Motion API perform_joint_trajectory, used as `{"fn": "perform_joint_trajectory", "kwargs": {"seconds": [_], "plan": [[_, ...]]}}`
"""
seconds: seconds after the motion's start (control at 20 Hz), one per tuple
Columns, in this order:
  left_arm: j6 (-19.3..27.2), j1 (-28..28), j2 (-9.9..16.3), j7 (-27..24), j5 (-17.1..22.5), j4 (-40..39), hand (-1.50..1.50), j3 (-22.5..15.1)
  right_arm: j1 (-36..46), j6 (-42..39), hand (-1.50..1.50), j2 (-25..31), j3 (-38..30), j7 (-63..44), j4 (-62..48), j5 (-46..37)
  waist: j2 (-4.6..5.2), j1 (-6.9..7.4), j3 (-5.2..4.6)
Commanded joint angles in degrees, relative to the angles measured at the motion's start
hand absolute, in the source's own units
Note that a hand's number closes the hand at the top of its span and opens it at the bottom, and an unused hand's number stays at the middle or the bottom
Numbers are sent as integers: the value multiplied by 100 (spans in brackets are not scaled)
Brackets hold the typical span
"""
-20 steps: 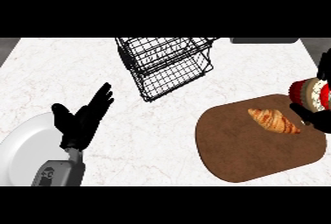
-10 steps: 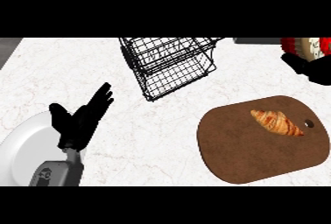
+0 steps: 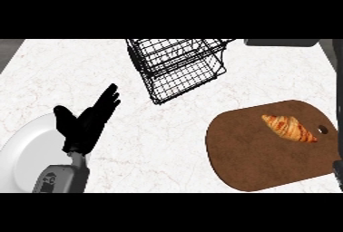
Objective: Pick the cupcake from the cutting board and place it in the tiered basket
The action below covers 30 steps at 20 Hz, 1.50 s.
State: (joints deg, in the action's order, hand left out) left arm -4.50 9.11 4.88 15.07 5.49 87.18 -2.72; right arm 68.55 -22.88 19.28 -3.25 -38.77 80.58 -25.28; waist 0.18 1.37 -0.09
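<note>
Head view: left hand rests open over a white plate; tiered basket up to its right, cutting board with croissant further right. Cupcake and right hand aren't visible. Cupcakes are probably light and squishy, so grip the wrapper.

Setting: kitchen counter. Evidence: white marble-patterned countertop; 1 brown wooden cutting board bearing 1 croissant; 1 black wire tiered basket standing near the back edge; 1 white plate at the left.
</note>
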Motion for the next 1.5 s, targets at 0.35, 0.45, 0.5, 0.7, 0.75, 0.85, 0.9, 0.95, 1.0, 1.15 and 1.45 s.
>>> {"fn": "perform_joint_trajectory", "kwargs": {"seconds": [0.35,0.45,0.5,0.7,0.75,0.85,0.9,0.95,1.0,1.15,1.45], "plan": [[-36,341,54,86,55,-254,0,198,1070,1357,150,-780,-42,1121,-2692,-563,26,17,2],[107,219,-104,90,-129,-45,0,-35,1092,1601,150,-709,-105,1763,-3285,-654,37,57,4],[0,230,-116,-53,-27,-265,0,27,1120,1834,150,-923,-24,1803,-3522,-766,53,73,1],[-23,395,-106,201,9,-184,0,6,1269,2503,150,-1325,-150,2070,-4351,-854,72,134,2],[101,199,-193,-19,-153,-157,0,-77,1235,2584,150,-1335,-211,2269,-4454,-810,57,105,3],[55,255,-124,-38,-123,-244,0,0,1303,2709,150,-1676,-638,1913,-4348,-326,51,94,5],[-210,121,43,-163,-6,-216,0,47,1247,2901,150,-1687,-892,2152,-4391,-113,83,179,5],[-6,270,-104,26,-65,-152,0,-4,1267,2871,150,-1854,-963,2259,-4469,35,73,157,7],[-81,309,-198,-187,-90,-413,0,-88,1369,3027,-150,-1905,-820,2376,-4739,147,110,234,0],[-50,232,-128,14,-97,-102,0,-89,1292,2769,-150,-1874,-1106,3210,-5148,254,103,208,5],[-71,462,-245,-138,-146,-494,0,-132,1827,3320,-150,-1925,-891,4025,-5757,731,124,316,-4]]}}
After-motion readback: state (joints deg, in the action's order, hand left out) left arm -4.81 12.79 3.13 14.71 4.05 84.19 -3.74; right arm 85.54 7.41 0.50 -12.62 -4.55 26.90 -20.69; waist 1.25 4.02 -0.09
